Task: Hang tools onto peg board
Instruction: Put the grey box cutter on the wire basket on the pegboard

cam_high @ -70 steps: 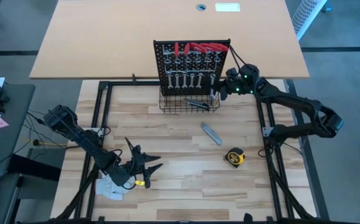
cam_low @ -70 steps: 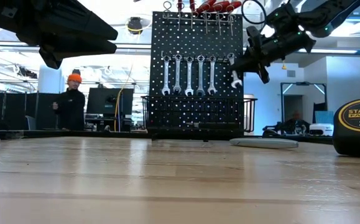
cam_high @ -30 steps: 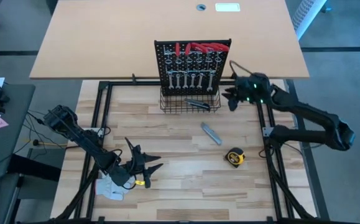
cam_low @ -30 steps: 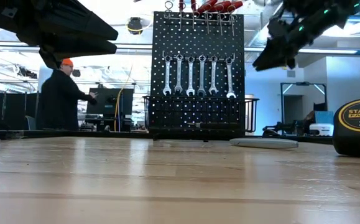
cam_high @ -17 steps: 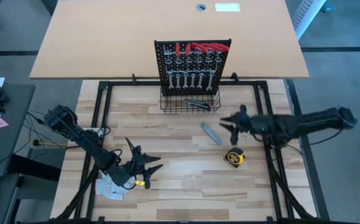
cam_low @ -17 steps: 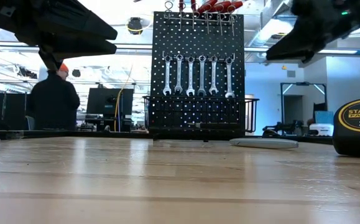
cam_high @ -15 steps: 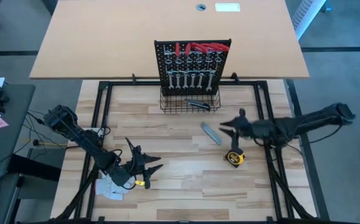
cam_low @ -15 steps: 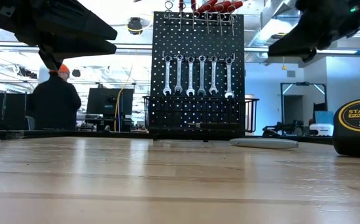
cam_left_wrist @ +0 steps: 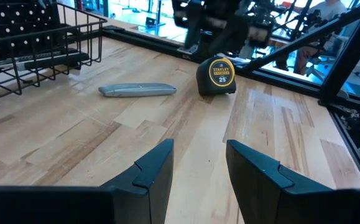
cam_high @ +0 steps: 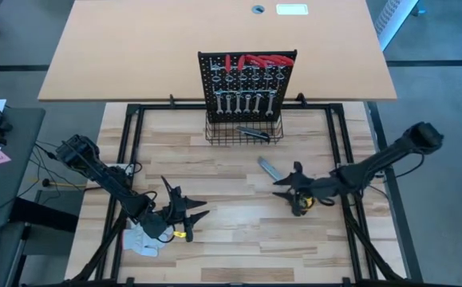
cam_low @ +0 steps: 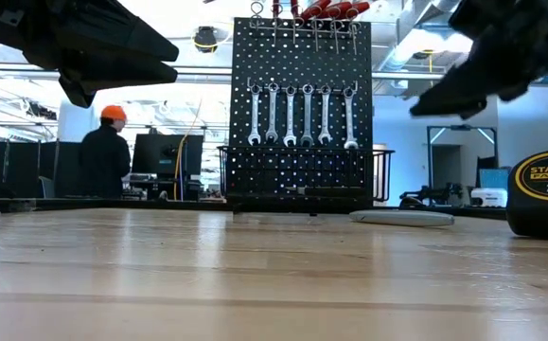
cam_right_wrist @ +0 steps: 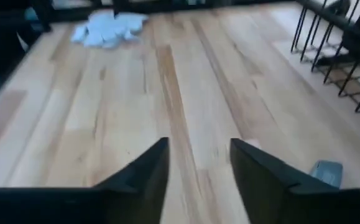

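Note:
The black peg board (cam_high: pixel 246 80) stands upright at the table's far side. Silver wrenches (cam_low: pixel 300 114) and red-handled tools (cam_high: pixel 254 61) hang on its hooks, and a dark tool lies in its wire basket (cam_high: pixel 242 134). A grey utility knife (cam_high: pixel 269 168) lies flat on the wood. The yellow-black tape measure (cam_left_wrist: pixel 219 74) stands on the table, partly under my right gripper (cam_high: pixel 285 185), which hovers open above the table and holds nothing. My left gripper (cam_high: pixel 191 209) waits open near the front left, also holding nothing.
White gloves (cam_high: pixel 141 239) lie at the front left corner beside my left arm. A black metal frame (cam_high: pixel 344 159) runs around the tabletop. Bare wood (cam_high: pixel 231 179) lies between the two grippers. A person (cam_low: pixel 103 156) stands in the room behind.
My right gripper has swung from beside the peg board's right edge toward the near edge. It has sunk and turned, and now hovers over the tape measure. The rightmost wrench now hangs straight on its hook; the other tools have not moved. The person in the background has shifted.

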`<action>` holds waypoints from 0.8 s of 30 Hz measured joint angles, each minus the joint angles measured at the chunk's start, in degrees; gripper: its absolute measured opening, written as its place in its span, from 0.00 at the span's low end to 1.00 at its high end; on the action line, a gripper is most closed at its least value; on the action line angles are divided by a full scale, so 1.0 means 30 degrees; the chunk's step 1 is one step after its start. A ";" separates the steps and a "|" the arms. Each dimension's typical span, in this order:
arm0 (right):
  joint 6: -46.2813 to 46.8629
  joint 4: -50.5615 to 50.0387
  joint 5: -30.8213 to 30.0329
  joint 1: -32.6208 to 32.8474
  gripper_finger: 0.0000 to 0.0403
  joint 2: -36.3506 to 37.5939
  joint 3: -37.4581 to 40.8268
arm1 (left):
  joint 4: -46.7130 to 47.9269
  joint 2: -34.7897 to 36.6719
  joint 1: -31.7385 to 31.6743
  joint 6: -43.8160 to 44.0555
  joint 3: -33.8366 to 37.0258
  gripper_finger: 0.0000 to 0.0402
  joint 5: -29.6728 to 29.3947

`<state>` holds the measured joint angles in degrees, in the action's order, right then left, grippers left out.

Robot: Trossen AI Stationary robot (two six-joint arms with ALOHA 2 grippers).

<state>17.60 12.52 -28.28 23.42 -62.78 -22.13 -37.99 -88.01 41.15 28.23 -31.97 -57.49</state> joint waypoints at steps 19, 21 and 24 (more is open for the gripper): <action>0.2868 0.1152 -0.5076 -0.4253 0.73 -0.9221 -0.1639 | 0.0184 -0.0007 0.0000 -0.0015 0.0000 0.36 -0.0007; 0.3127 0.1190 -0.4239 -0.4940 0.73 -0.9764 -0.1639 | 0.0187 0.0000 0.0000 -0.0013 0.0000 0.36 -0.0007; 0.3197 0.1206 -0.3212 -0.5739 0.73 -1.0443 -0.1639 | 0.0309 -0.0001 0.0000 0.0015 0.0000 0.36 0.0099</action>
<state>27.19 16.14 -37.92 6.20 -94.11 -27.05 -37.06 -88.01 41.15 28.27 -31.97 -57.20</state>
